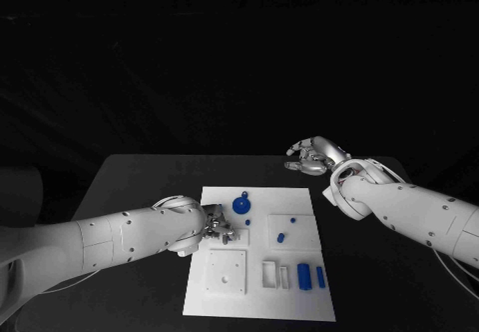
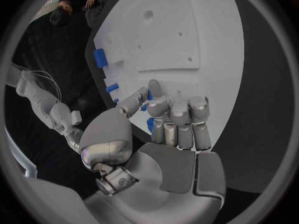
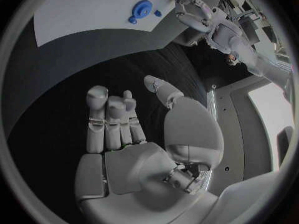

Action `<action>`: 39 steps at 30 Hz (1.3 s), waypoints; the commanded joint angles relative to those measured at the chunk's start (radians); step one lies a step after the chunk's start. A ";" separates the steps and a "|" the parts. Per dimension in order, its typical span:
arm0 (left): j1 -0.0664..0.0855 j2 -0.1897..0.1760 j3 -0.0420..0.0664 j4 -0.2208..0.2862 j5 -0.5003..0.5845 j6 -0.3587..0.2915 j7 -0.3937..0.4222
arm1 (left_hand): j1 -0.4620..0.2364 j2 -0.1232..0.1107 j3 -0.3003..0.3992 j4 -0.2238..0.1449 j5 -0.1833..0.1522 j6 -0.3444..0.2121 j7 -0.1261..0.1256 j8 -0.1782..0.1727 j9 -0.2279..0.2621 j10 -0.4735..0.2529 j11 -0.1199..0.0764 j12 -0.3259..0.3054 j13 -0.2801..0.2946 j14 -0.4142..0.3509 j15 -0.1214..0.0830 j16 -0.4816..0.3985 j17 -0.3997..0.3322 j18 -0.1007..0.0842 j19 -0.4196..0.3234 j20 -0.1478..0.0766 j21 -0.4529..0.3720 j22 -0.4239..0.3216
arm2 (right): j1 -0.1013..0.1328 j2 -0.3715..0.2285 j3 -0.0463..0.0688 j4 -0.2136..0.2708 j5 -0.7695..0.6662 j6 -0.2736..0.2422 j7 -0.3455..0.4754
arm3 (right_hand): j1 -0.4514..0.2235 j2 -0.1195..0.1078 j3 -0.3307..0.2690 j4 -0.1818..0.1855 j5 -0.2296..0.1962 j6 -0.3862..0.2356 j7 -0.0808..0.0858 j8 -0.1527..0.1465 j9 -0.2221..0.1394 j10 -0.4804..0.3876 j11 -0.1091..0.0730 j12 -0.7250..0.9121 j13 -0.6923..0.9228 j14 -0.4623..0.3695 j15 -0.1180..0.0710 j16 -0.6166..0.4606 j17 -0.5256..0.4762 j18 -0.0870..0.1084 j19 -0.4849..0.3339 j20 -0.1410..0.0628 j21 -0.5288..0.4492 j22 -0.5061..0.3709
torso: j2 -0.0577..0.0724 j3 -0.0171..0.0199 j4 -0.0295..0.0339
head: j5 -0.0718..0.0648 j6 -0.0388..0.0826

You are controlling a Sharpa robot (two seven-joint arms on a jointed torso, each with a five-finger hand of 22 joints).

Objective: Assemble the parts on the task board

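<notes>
Nearest the camera, the white rectangular task board (image 1: 261,308) lies in the lower middle of the head view on the black table (image 1: 140,180). Along its lower edge lie two blue cylindrical parts (image 1: 303,275), just beside each other; a round blue gear-like part (image 1: 241,205) sits near the board's upper edge, and two small blue pegs (image 1: 282,237) sit right of centre. Over the board's left side, the left silver hand (image 1: 221,229) has its fingers curled together; whether they pinch a part, I cannot tell. At the upper right, off the board above the table's far edge, the right silver hand (image 1: 312,156) holds nothing, fingers loosely apart.
</notes>
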 commanded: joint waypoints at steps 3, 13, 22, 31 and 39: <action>0.000 0.001 0.001 -0.003 -0.003 -0.018 0.002 | 0.020 0.038 -0.072 -0.027 0.000 -0.010 -0.003 0.007 0.002 0.000 -0.003 0.003 -0.003 0.001 -0.012 0.002 0.000 -0.012 -0.013 -0.135 0.005 -0.010 | -0.001 0.000 0.000 0.000 -0.005 0.013 0.004 | -0.006 0.006 -0.001 -0.003 0.005 -0.018 0.025 0.003 -0.001 -0.006 -0.002 0.005 -0.002 0.003 0.003 0.001 -0.001 0.079 -0.002 -0.007 -0.005 0.014 | 0.000 0.0000 -0.0001 | 0.000 0.001; 0.000 0.000 0.001 -0.003 -0.001 -0.023 0.004 | 0.002 0.035 -0.100 -0.002 -0.001 -0.012 -0.003 0.008 0.002 -0.002 -0.003 0.003 -0.004 -0.001 -0.013 0.002 0.000 -0.012 -0.016 -0.133 0.005 -0.019 | -0.001 0.000 0.000 0.000 -0.005 0.013 0.004 | -0.007 0.007 -0.001 -0.003 0.006 -0.018 0.025 0.003 -0.001 -0.006 -0.002 0.005 -0.002 0.003 0.003 0.001 -0.001 0.079 -0.001 -0.007 -0.005 0.014 | 0.000 0.0001 -0.0004 | -0.001 0.002; 0.000 -0.012 0.002 -0.001 -0.001 -0.030 0.004 | 0.006 0.038 -0.100 -0.001 -0.001 -0.013 -0.003 0.008 0.002 -0.002 -0.003 0.003 -0.004 -0.001 -0.013 0.002 0.000 -0.011 -0.016 -0.133 0.005 -0.021 | -0.001 -0.002 0.000 0.001 -0.005 0.013 0.004 | -0.008 0.007 -0.002 -0.002 0.006 -0.018 0.025 0.003 -0.001 -0.006 -0.002 0.006 -0.002 0.003 0.003 0.001 -0.001 0.079 -0.001 -0.007 -0.005 0.014 | 0.000 -0.0002 -0.0005 | -0.001 0.004; 0.000 -0.016 0.005 -0.002 -0.001 -0.038 0.007 | 0.021 0.044 -0.100 -0.007 -0.001 -0.015 -0.003 0.009 0.002 -0.003 -0.003 0.003 -0.005 -0.002 -0.014 0.002 -0.001 -0.009 -0.018 -0.134 0.007 -0.024 | -0.002 -0.002 0.000 0.001 -0.005 0.014 0.004 | -0.009 0.007 -0.002 -0.002 0.006 -0.019 0.025 0.003 -0.001 -0.006 -0.002 0.006 -0.003 0.003 0.003 0.001 -0.001 0.079 -0.001 -0.007 -0.005 0.014 | 0.000 -0.0008 -0.0001 | -0.001 0.003; -0.001 -0.012 0.017 -0.006 0.010 -0.044 0.012 | 0.022 0.040 -0.106 -0.007 -0.001 -0.020 -0.002 0.007 0.001 -0.004 -0.003 0.002 -0.006 -0.003 -0.015 0.001 -0.001 -0.009 -0.019 -0.133 0.009 -0.027 | -0.003 -0.002 0.000 0.000 -0.005 0.015 0.004 | -0.009 0.008 -0.002 -0.002 0.006 -0.019 0.025 0.003 -0.002 -0.005 -0.002 0.007 -0.003 0.003 0.003 0.002 -0.001 0.079 0.000 -0.007 -0.005 0.014 | 0.001 -0.0005 -0.0003 | -0.001 0.002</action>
